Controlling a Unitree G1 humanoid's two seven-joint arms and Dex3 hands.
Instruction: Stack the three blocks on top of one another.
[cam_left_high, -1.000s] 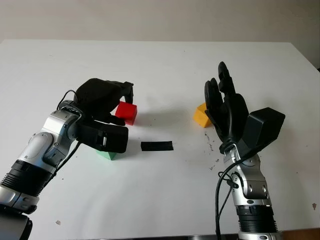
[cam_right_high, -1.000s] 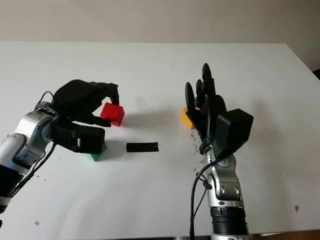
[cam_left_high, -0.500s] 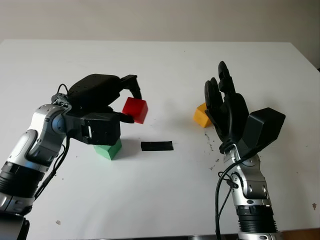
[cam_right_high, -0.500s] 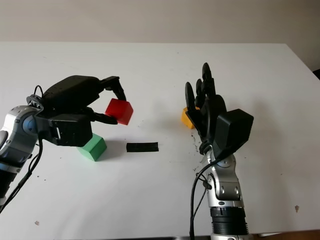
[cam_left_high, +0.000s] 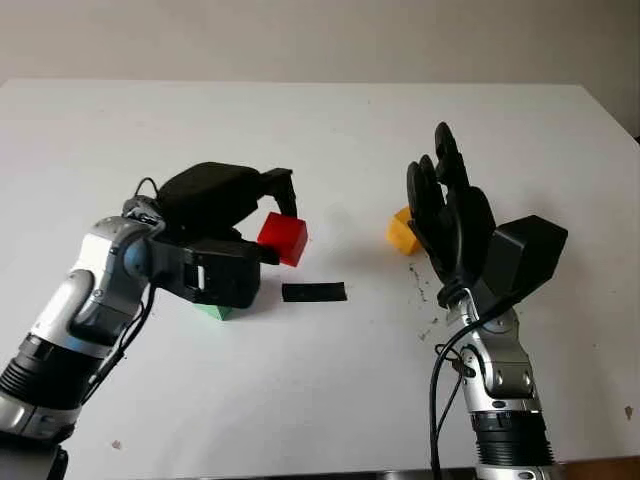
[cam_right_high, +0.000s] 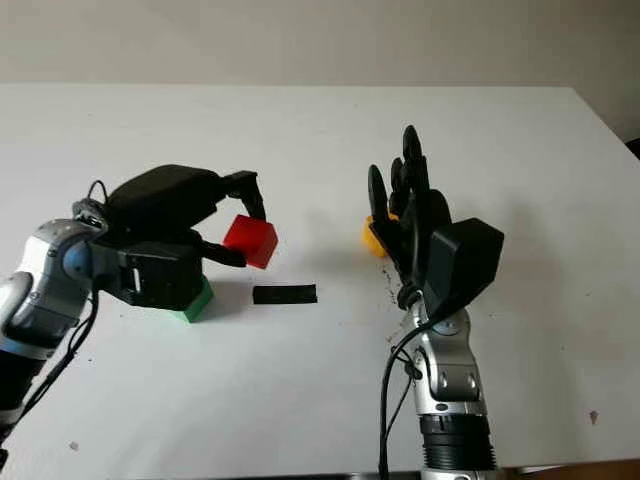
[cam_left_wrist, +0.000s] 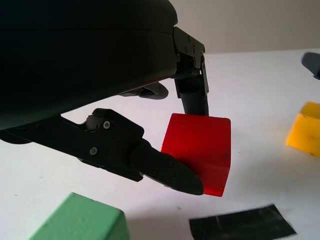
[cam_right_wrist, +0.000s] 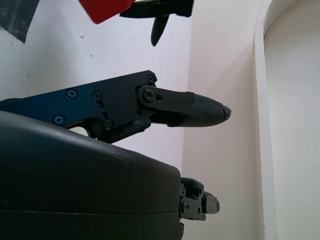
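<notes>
Left eye view: left hand (cam_left_high: 262, 215) holds the red block (cam_left_high: 283, 238) off the white table (cam_left_high: 300, 130), pinched between a finger on its far side and a thumb on its near side. Green block (cam_left_high: 212, 309) sits on the table just under and behind the thumb side, mostly covered by the hand's shell. Black tape strip (cam_left_high: 314, 292) lies on the table below the red block, just beyond the fingertips. Right hand (cam_left_high: 447, 205) stands upright, open, holding nothing; yellow block (cam_left_high: 400, 231) sits on the table just behind its fingers, partly hidden by them.

Right eye view: same layout. Red block (cam_right_high: 250, 241) is clear of the table, and the green block (cam_right_high: 195, 302) pokes out under the left hand.

Left wrist view: fingers (cam_left_wrist: 193, 92) and thumb press opposite faces of the red block (cam_left_wrist: 198, 151). Green block corner is below the thumb, tape strip beyond the fingertips, yellow block far off.

Right wrist view: right hand's finger (cam_right_wrist: 185, 111) extends straight, touching nothing.
</notes>
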